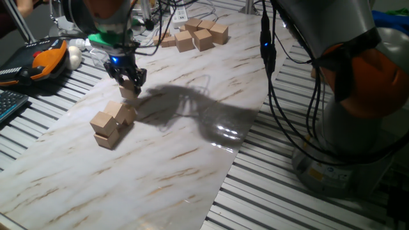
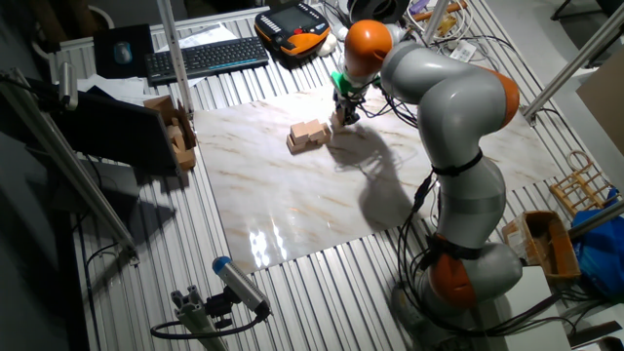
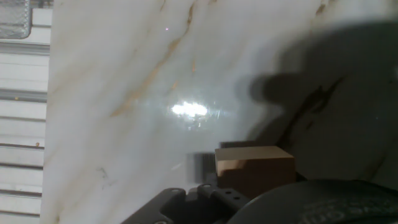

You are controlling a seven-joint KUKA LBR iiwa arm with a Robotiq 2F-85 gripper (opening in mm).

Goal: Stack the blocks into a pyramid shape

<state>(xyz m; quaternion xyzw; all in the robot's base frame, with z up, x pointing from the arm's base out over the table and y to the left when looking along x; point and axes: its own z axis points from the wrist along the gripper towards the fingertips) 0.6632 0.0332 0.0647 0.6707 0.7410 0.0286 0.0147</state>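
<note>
My gripper (image 1: 130,82) is shut on a tan wooden block (image 1: 130,92) and holds it just above and behind a small heap of blocks (image 1: 112,124) on the marble board (image 1: 172,160). The heap is stepped, about two cubes tall. The other fixed view shows the gripper (image 2: 343,113) right beside the heap (image 2: 308,135). The hand view shows the held block (image 3: 255,167) low in the frame over the board, the heap out of sight.
Several loose tan blocks (image 1: 199,34) lie at the board's far end. An orange teach pendant (image 1: 48,59) and a keyboard (image 1: 9,102) lie left of the board. Black cables (image 1: 271,70) hang by the arm's base (image 1: 345,121). A wooden holder (image 2: 177,132) stands off the board.
</note>
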